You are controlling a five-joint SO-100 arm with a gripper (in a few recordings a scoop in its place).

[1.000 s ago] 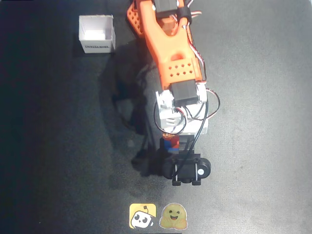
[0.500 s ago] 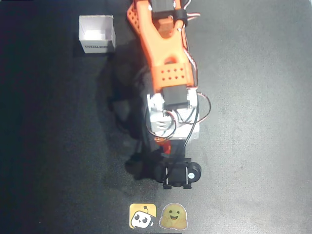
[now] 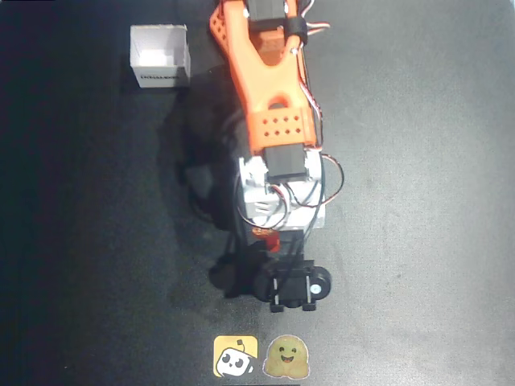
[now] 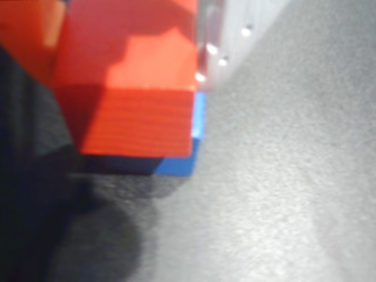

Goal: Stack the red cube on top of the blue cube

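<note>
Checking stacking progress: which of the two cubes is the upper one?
The red cube. In the wrist view it sits over the blue cube, which peeks out beneath.

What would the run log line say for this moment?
phase: placing | red cube over blue cube, offset, blue edge showing | fingers: state unclear | white box untouched

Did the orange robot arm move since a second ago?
Yes. The orange plastic robot arm shifted left in the overhead view, toward the white open box.

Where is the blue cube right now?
In the wrist view the blue cube sits directly beneath the red cube, only its right edge and lower corner peeking out, upper left of centre on the dark table.
</note>
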